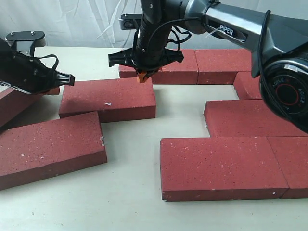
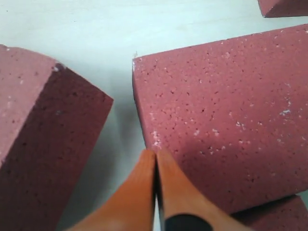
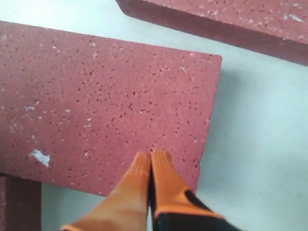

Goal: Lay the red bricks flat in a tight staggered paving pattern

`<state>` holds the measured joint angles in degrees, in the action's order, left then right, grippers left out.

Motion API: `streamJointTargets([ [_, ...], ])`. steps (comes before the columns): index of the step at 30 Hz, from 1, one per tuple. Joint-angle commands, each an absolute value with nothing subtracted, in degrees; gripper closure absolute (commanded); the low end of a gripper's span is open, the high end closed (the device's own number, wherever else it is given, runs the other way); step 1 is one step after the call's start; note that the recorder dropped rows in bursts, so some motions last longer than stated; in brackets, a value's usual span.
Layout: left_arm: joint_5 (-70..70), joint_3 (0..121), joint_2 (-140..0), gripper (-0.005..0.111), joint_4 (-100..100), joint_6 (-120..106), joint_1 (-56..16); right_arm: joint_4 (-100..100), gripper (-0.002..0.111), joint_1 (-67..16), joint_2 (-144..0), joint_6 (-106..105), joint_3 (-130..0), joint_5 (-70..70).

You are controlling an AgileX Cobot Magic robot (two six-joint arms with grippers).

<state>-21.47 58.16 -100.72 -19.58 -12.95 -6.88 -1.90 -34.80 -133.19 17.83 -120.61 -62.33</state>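
Note:
Several dark-red speckled bricks lie flat on the pale table. The middle brick [image 1: 108,98] sits between my two grippers. My left gripper [image 1: 57,90] is shut and empty, its orange fingertips [image 2: 156,153] at that brick's [image 2: 226,120] left end, close to a corner. My right gripper [image 1: 143,76] reaches across from the right, shut and empty. Its tips [image 3: 150,156] rest over the same brick's [image 3: 106,106] top face near the back right corner. I cannot tell whether either gripper touches the brick.
A tilted brick [image 1: 14,103] lies far left under the left arm, and another [image 1: 48,147] lies front left. A back row [image 1: 192,67] and a laid group at right [image 1: 221,166] border a bare patch of table [image 1: 180,108].

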Motion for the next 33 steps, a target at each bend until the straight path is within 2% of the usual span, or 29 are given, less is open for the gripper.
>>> streamJointTargets([
  [1, -19.64, 58.61, -102.08, 0.107, -17.93, -12.93, -6.89, -1.1, 0.109, -34.48, -134.52, 17.86, -120.61, -61.96],
  [22, -15.56, 58.75, -108.84, 0.107, -25.39, -12.63, -7.01, 2.66, 0.109, -34.27, -138.49, 18.09, -120.61, -61.37],
  [29, -9.6, 59.66, -110.75, 0.107, -26.38, -12.87, -11.59, 4.79, 0.109, -34.27, -138.49, 19.59, -120.61, -61.94],
  [33, -9.6, 62.32, -113.25, 0.107, -28.08, -12.87, -11.59, 4.89, 0.109, -34.27, -138.49, 19.96, -120.61, -62.35],
])
